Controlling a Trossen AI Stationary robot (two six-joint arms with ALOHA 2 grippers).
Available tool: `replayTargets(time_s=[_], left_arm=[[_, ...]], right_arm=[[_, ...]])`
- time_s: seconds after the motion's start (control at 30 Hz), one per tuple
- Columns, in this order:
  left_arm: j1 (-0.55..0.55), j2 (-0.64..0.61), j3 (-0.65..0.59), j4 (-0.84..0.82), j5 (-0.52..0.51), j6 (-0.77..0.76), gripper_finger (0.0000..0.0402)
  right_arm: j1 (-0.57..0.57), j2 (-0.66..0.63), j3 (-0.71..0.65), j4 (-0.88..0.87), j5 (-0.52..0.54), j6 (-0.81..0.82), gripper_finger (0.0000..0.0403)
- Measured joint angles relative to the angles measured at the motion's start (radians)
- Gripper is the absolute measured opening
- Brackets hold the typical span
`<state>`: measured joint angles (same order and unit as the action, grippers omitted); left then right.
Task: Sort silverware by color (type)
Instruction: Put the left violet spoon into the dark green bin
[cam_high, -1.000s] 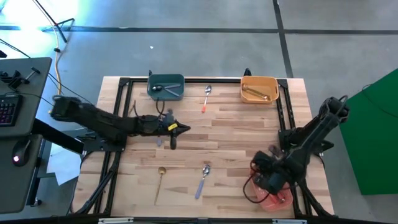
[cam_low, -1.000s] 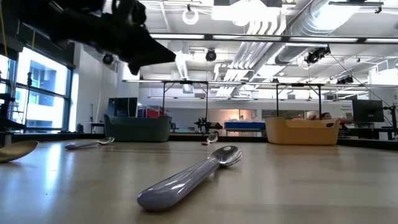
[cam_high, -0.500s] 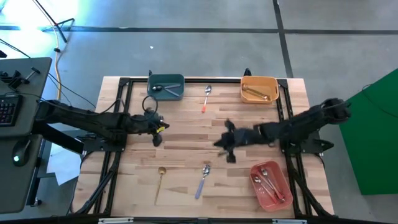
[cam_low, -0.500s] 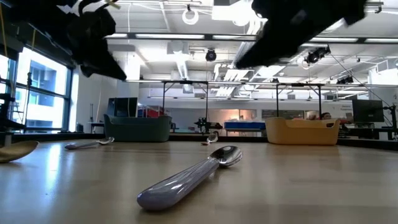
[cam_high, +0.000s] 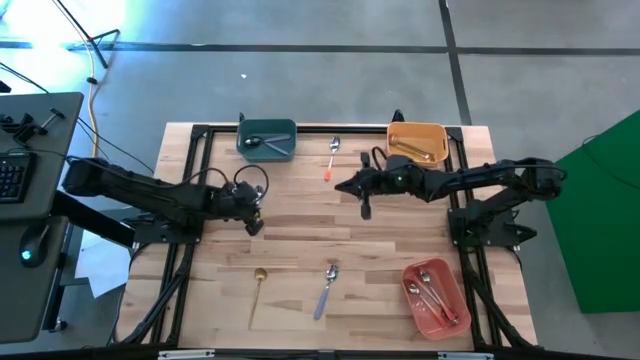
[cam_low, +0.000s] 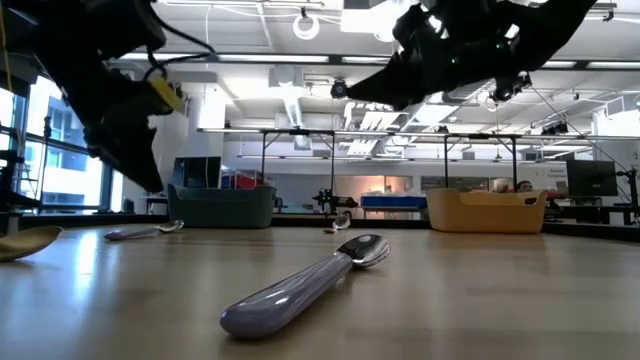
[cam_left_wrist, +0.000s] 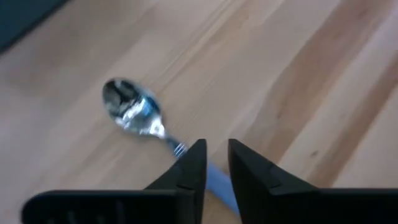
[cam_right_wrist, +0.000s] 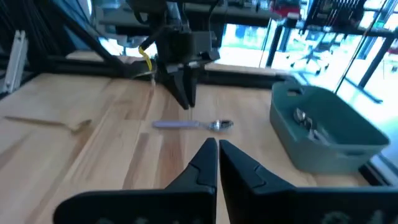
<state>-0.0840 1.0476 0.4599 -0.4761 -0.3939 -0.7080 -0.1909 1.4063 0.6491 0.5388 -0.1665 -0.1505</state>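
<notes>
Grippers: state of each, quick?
Left gripper: slightly open, empty, over a lavender-handled spoon lying on the table.
Right gripper: shut, empty.

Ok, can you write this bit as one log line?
left hand: slightly open over lavender spoon | right hand: shut, empty, above table

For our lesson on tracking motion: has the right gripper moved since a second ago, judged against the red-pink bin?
Yes. The right gripper has left the red-pink bin at the table's near right and now hangs mid-table, close to the orange bin.
</notes>
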Motion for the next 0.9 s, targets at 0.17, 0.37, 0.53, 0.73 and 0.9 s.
replayTargets(time_s=[0.17,0.37,0.53,0.73,0.9], left_arm=[[0.034,0.065,0.0,-0.033,0.02,-0.098,0.011],[0.088,0.138,0.0,-0.032,0.115,-0.137,0.0156],[0.127,0.187,0.004,-0.024,0.094,-0.14,0.0172],[0.175,0.217,0.004,0.041,0.06,-0.107,0.0166],[0.194,0.212,0.006,0.098,0.071,-0.075,0.0162]], right_arm=[[0.001,0.0,0.0,-0.027,-0.002,-0.023,0.0],[0.001,0.0,0.0,-0.03,-0.001,-0.023,0.0],[0.001,0.0,0.0,-0.026,-0.001,0.013,0.0],[0.021,0.0,0.0,-0.026,0.028,0.019,0.0],[0.042,0.0,0.0,-0.026,0.051,0.014,0.0]])
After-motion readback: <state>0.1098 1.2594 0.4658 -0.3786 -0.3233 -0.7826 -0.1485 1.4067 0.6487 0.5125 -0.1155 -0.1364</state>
